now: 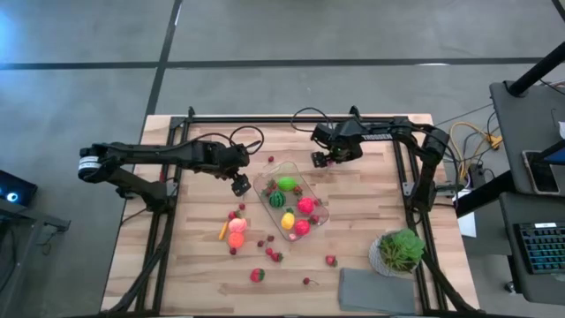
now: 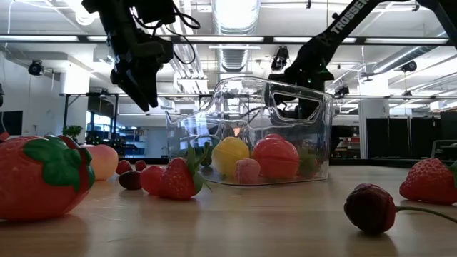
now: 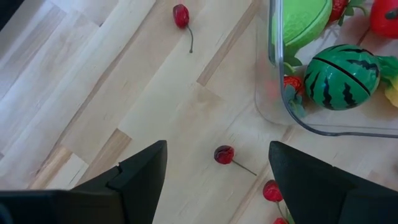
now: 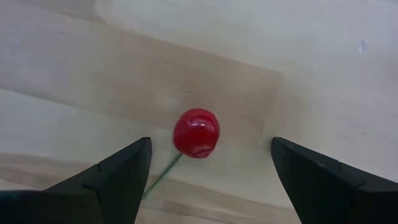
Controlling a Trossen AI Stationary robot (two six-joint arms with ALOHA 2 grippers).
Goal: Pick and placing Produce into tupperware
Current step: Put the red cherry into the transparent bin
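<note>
A clear plastic tub (image 1: 291, 201) sits near the middle of the wooden table (image 1: 371, 221), turned at an angle. Inside it lie a bright green fruit (image 1: 287, 184), a small striped watermelon (image 1: 277, 199), a yellow fruit (image 1: 288, 220) and two red fruits (image 1: 305, 206).

The left gripper (image 1: 240, 185) hangs above the table just off the tub's left far corner, its fingers spread apart and empty. In its wrist view a dark red cherry (image 3: 224, 154) with a stem lies on the wood between the two fingers (image 3: 140, 177), another cherry (image 3: 181, 15) lies farther off, and the tub's rounded corner shows the watermelon behind its wall.

The right gripper (image 1: 320, 160) hovers beyond the tub's far right end, also spread wide and holding nothing. Directly below it a red cherry (image 4: 196, 132) rests on the table, between the fingers but not touched by them.

More produce lies loose on the table to the left of the tub: an orange carrot (image 1: 222, 231), a pink peach (image 1: 237, 225) touching an orange fruit (image 1: 236, 239), and scattered small red berries. A strawberry (image 1: 257, 275) lies near the front edge, another (image 1: 331, 260) to its right. A potted green plant (image 1: 399, 251) and a grey cloth (image 1: 378, 291) occupy the near right corner.
</note>
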